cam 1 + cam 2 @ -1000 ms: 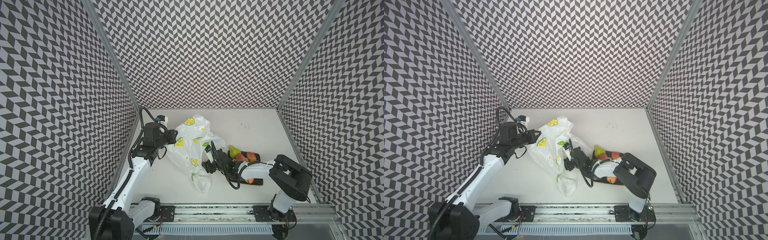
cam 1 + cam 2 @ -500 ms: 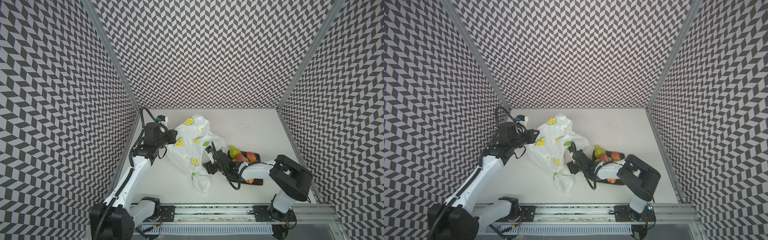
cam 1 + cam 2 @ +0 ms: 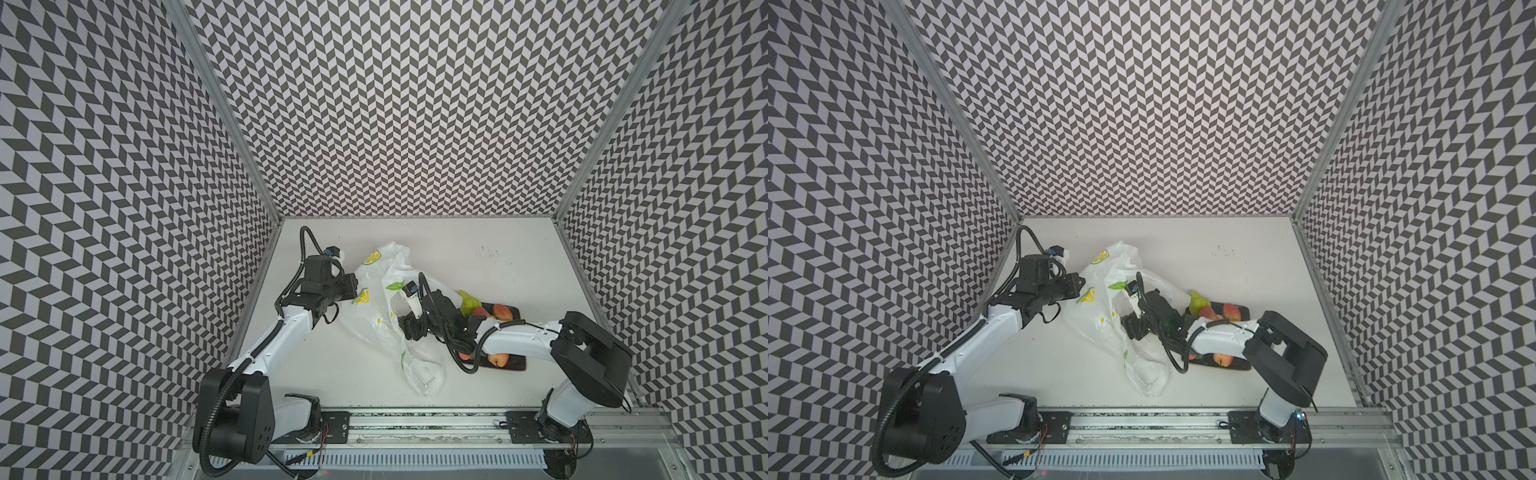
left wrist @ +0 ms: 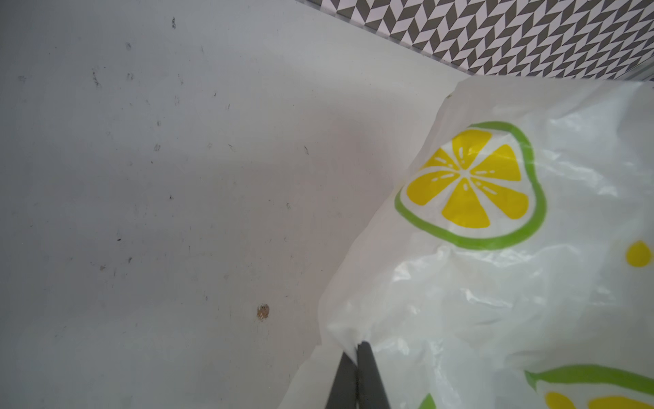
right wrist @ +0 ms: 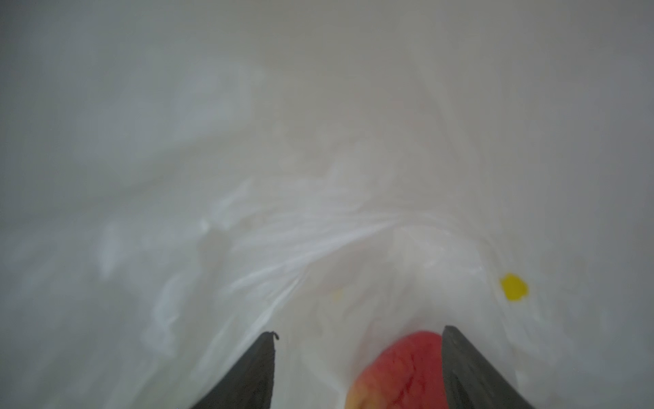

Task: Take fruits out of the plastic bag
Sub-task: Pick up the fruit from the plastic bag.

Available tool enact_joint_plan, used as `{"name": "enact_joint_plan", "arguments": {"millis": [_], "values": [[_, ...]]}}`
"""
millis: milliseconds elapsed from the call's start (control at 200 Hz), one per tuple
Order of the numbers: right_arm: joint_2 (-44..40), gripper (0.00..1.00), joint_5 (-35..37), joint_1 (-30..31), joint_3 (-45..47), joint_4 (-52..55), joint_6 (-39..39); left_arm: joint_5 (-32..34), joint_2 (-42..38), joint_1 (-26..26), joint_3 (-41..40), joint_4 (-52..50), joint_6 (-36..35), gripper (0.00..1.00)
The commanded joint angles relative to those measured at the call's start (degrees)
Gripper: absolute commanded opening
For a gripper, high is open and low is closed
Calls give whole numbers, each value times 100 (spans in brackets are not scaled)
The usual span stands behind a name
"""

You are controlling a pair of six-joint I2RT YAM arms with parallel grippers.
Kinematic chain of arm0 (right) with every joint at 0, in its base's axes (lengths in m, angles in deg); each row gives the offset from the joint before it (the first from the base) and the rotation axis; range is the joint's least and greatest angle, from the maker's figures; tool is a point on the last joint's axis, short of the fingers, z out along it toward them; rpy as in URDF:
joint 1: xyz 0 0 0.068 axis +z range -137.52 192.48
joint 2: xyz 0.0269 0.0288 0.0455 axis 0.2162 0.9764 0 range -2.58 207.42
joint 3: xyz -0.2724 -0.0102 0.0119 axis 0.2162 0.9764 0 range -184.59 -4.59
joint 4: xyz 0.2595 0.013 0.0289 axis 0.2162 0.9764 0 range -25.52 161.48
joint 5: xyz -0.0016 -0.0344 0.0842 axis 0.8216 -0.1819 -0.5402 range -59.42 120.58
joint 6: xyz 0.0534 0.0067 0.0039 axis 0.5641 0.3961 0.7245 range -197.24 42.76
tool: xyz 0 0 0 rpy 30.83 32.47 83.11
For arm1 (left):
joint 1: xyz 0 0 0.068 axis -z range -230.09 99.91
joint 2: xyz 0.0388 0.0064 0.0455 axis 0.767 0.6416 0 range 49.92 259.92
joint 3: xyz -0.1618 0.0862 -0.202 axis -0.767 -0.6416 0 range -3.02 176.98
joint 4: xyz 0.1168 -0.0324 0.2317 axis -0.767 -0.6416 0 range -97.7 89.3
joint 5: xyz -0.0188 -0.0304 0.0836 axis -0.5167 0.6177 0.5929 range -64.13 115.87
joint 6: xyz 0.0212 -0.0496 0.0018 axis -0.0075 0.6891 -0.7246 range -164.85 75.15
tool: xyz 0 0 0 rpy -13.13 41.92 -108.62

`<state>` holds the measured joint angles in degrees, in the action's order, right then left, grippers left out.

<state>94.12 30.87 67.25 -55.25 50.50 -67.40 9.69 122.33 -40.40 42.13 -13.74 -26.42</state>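
Over the last second the right arm (image 3: 519, 340) has risen a little. The right jaws are still inside the bag (image 3: 370, 324), and the bag's mouth has spread wider around the wrist.

The bag lies crumpled near the middle of the worktop (image 3: 332, 382), between the two arms, with a loose tail trailing toward the front edge. It is thin, white and half see-through, creased all over and catching the light. Its print shows yellow lemon slices ringed in green, green leaves and small yellow dots.

The left jaws are pressed together on a pinch of the bag's edge and hold that side lifted. In the left wrist view the film bunches where they grip, with a lemon slice (image 4: 467, 184) just beyond.

The right jaws stand spread inside the bag, with white film all round them in the right wrist view. A red-orange fruit (image 5: 400, 371) sits between them, touching one jaw and clear of the other, so it is not gripped.

Just beside the bag, on the right arm's side, a dark plate (image 3: 515, 365) carries fruit that is already out. A green pear (image 3: 467, 303) sits at its far edge with a peach (image 3: 502, 311) next to it. An orange piece (image 3: 497, 359) lies near the front edge, partly hidden under the right arm.
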Motion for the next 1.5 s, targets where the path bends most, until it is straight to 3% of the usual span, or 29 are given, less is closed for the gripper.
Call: {"name": "enact_joint_plan", "arguments": {"millis": [0, 195, 325, 476, 571, 886, 1091, 1297, 1497], "values": [[350, 72, -213, 187, -650, 64, -223, -51, 90, 81, -65, 293, -112, 0], [822, 71, -90, 293, -1392, 561, -298, -94, 181, 193, -107, 433, -90, 0], [651, 70, 165, 244, -1159, 759, -284, -72, 178, 191, -132, 514, -112, 0], [163, 70, -276, 212, -524, 786, -605, -52, 124, 191, -232, 657, -138, 0], [-174, 70, -825, 209, -121, 628, -1300, -43, 148, 208, -260, 762, -206, 0], [-167, 72, -1296, 48, 120, 800, -3042, -43, 313, 226, -163, 821, -374, 0], [-695, 72, -2071, -278, 617, 628, -5063, -26, 341, 226, -146, 797, -385, 0], [-65, 71, -2191, -335, -122, 1610, -6265, -8, 400, 243, -100, 803, -354, 0], [455, 70, -2458, -335, -706, 2114, -6601, 19, 424, 244, -54, 787, -341, 0]]}}
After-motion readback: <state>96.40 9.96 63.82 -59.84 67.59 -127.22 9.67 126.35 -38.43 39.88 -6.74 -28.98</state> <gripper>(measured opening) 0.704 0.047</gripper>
